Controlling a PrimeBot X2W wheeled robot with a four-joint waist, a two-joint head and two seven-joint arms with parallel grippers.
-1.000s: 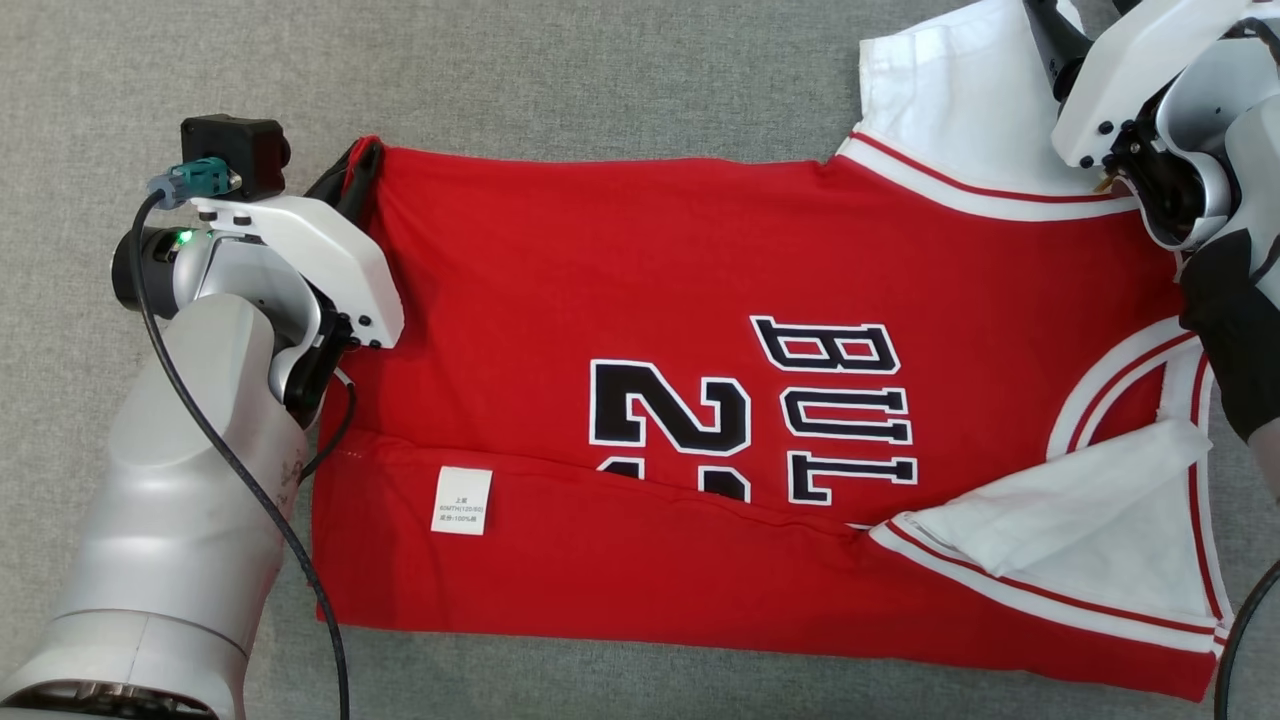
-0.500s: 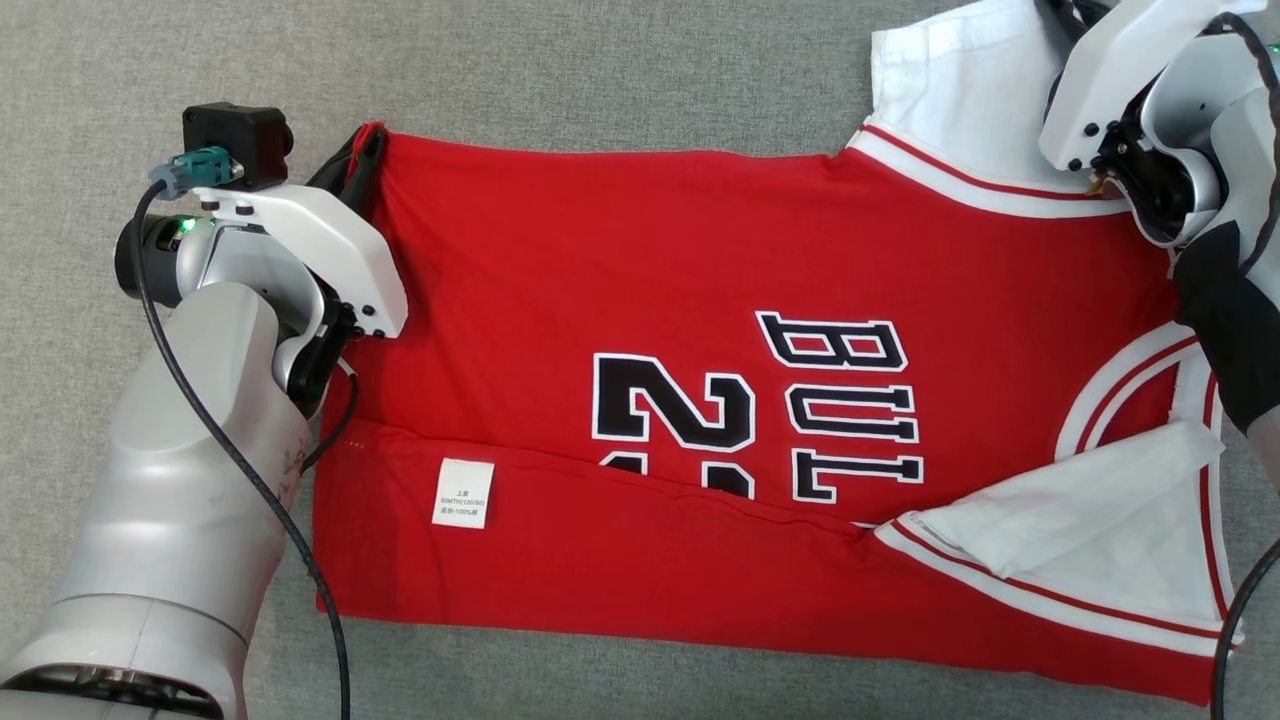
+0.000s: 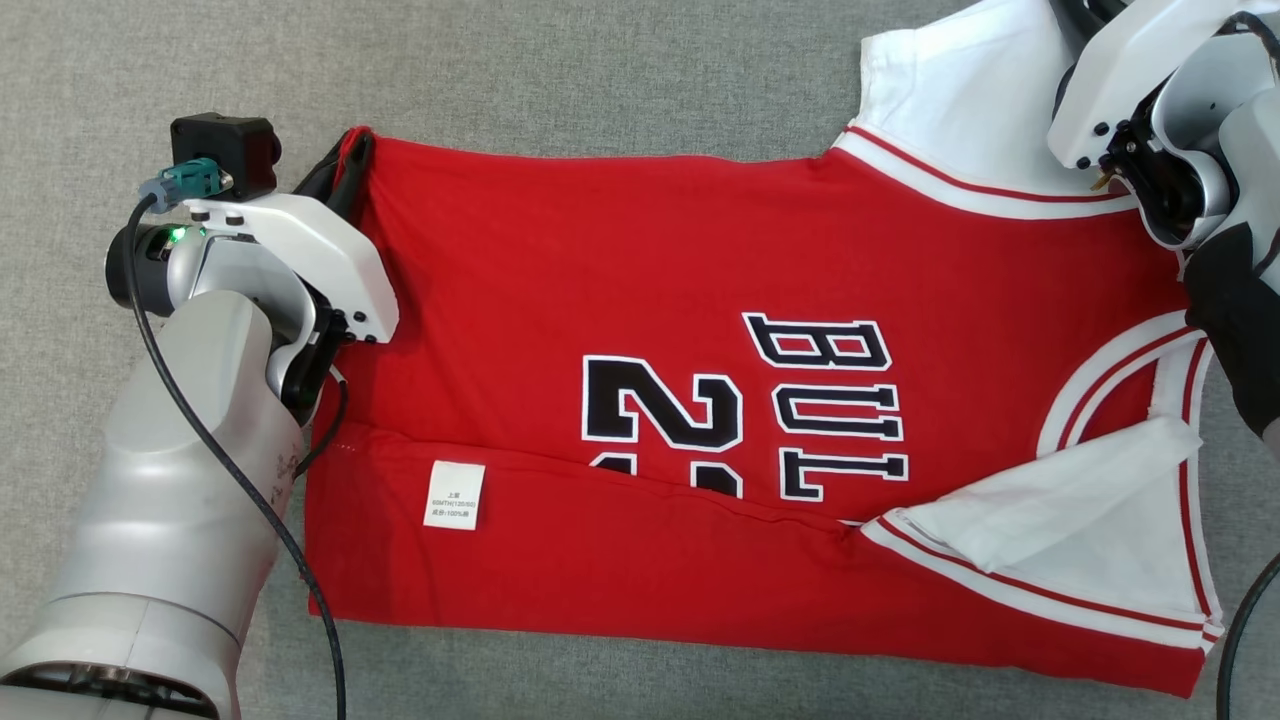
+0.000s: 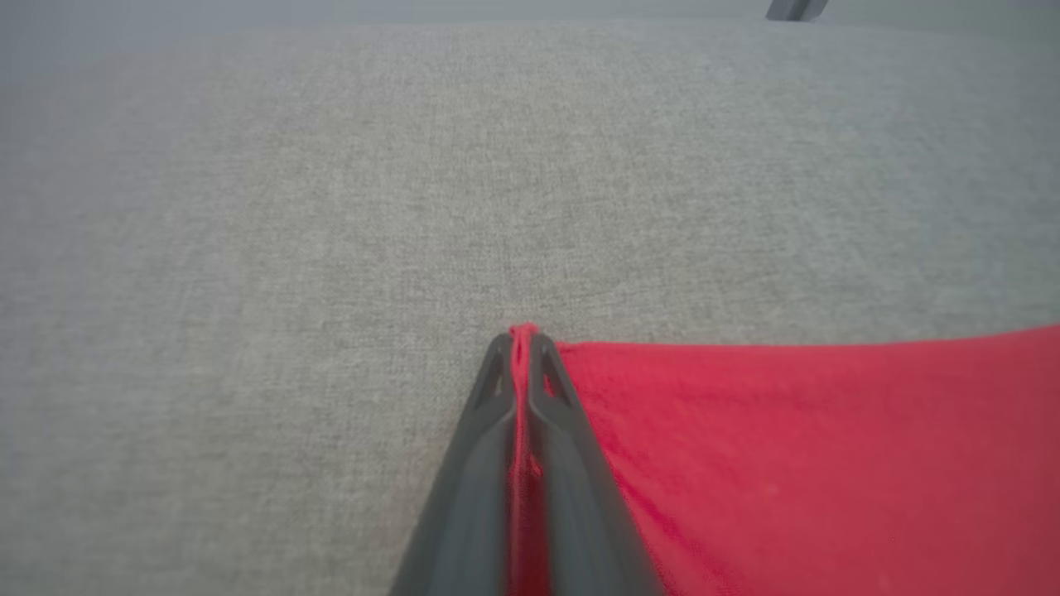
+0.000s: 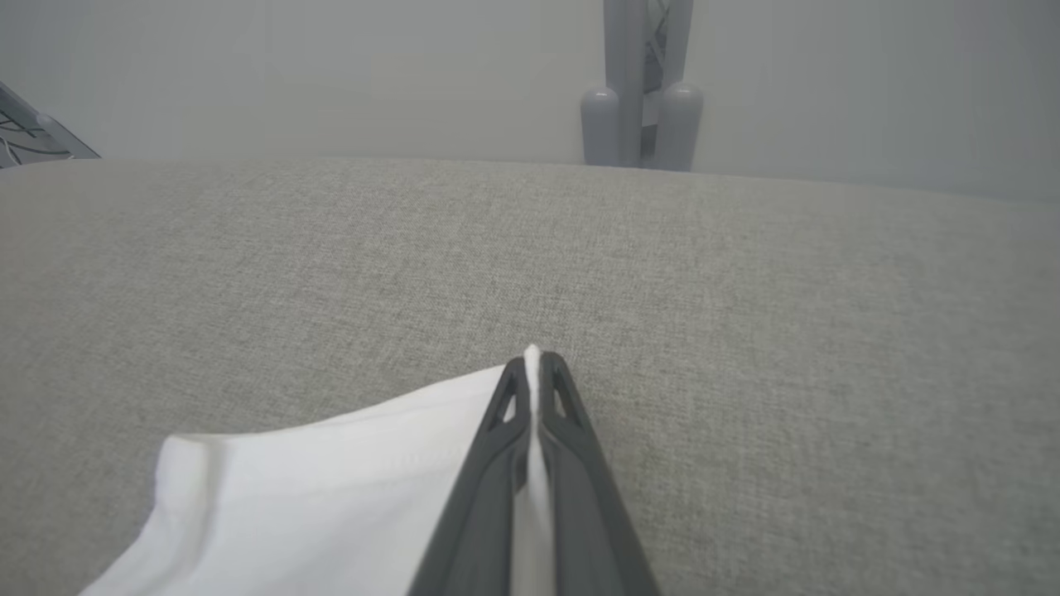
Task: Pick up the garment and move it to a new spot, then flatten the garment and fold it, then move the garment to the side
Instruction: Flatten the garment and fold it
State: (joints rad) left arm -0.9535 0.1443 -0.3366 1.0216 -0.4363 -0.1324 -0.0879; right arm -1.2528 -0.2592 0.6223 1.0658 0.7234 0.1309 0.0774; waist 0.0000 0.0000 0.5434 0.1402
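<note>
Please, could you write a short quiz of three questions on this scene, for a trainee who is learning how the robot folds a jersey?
1. True or false: the left gripper hangs open above the garment.
2. Choose one: what does the right gripper pinch? A) the red hem. B) a white sleeve. C) the black lettering.
3. Fill in: the garment lies on a ____ fabric surface.

Key
1. False: it is shut on a red corner of the garment.
2. B.
3. Grey.
</note>
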